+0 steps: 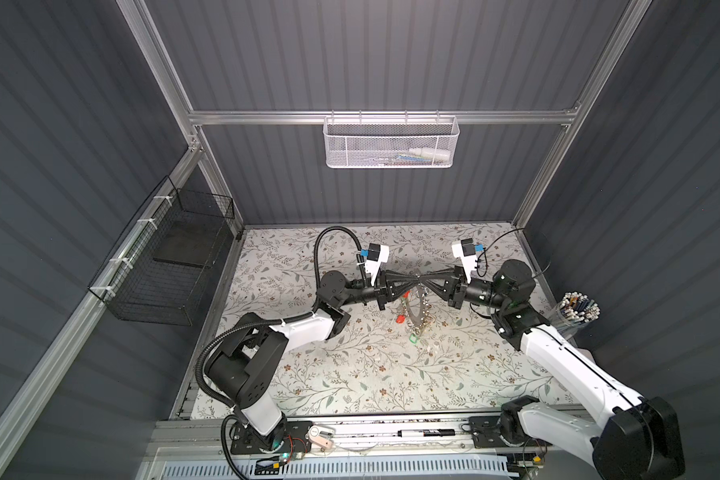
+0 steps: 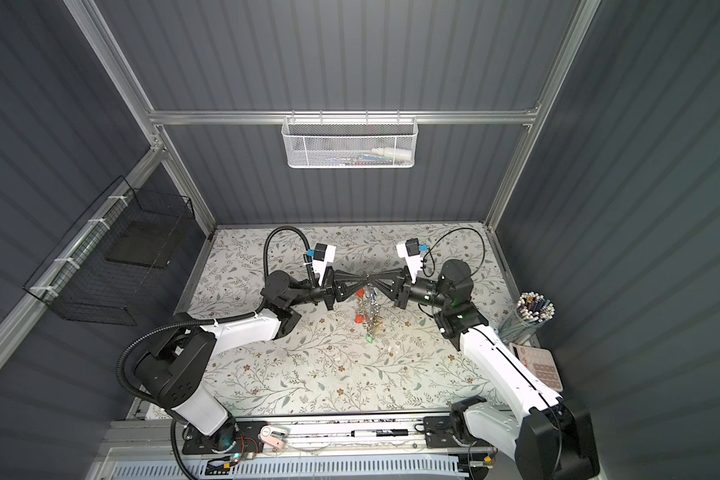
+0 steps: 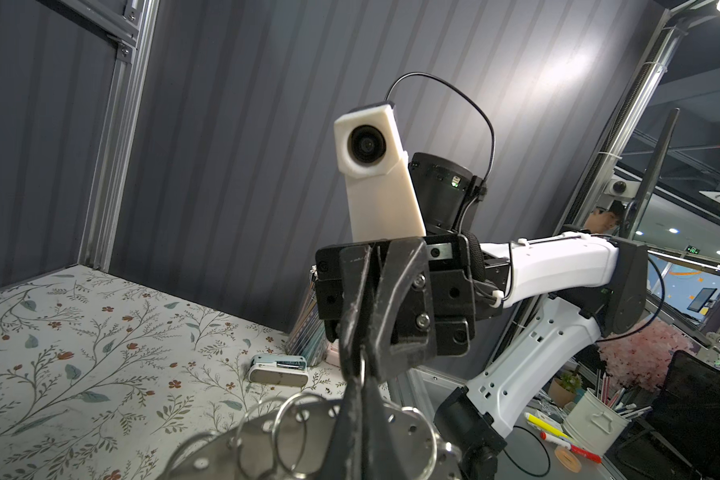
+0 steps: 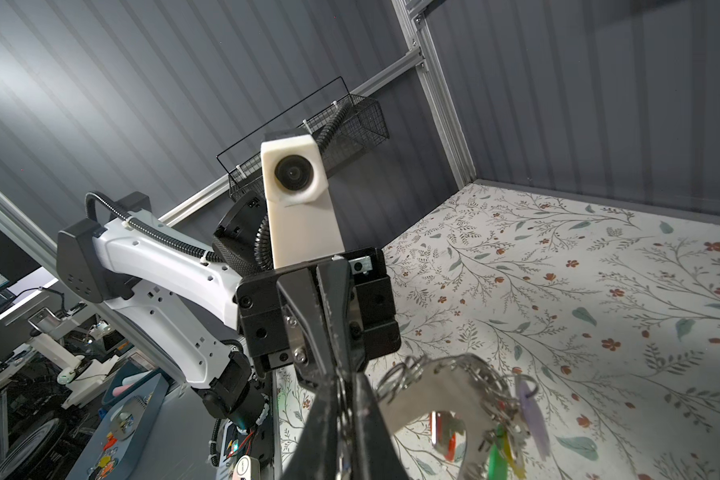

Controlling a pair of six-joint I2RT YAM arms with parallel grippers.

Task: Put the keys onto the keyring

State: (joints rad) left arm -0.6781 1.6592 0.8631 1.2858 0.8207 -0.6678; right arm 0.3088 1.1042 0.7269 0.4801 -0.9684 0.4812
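Both grippers meet tip to tip above the middle of the table. The keyring [image 1: 414, 309], a flat grey plate with split rings and red, green, yellow and purple tags, hangs below them in both top views [image 2: 366, 311]. My left gripper [image 1: 414, 281] [image 3: 360, 376] is shut on a thin split ring at the plate's rim [image 3: 262, 440]. My right gripper [image 1: 427, 282] [image 4: 342, 380] is shut. A strip of silver metal with a trace of blue, the keys [image 4: 343, 420], lies between its fingers. The plate [image 4: 441, 390] hangs just beside them.
A white mesh basket [image 1: 389, 143] hangs on the back rail and a black wire basket [image 1: 163, 266] on the left wall. At the right edge stand a cup of pencils [image 1: 578, 309] and a calculator [image 2: 541, 365]. A marker [image 1: 425, 433] lies on the front rail.
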